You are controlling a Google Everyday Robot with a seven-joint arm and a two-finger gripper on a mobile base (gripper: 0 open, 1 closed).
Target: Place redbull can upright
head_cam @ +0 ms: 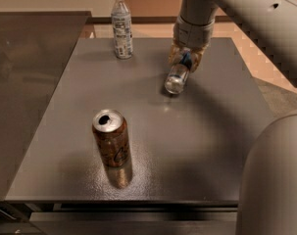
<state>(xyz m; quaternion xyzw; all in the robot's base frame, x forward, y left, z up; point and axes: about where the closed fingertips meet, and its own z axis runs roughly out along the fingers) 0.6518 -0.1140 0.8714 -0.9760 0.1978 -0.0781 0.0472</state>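
Note:
The redbull can (177, 75) is slim, silver and blue, with a shiny silver end facing me. It is tilted, its lower end close to the grey table (207, 131) toward the back, just right of centre. My gripper (185, 58) hangs from the arm coming in at the top right and is shut on the can's upper part, its tan fingers (197, 58) on either side of the blue band.
A wider brown soda can (110, 137) stands upright, opened, near the table's front left. A clear plastic bottle with a white cap (121, 25) stands at the back left. A dark counter (20, 72) adjoins on the left. My robot body (273, 180) fills the lower right.

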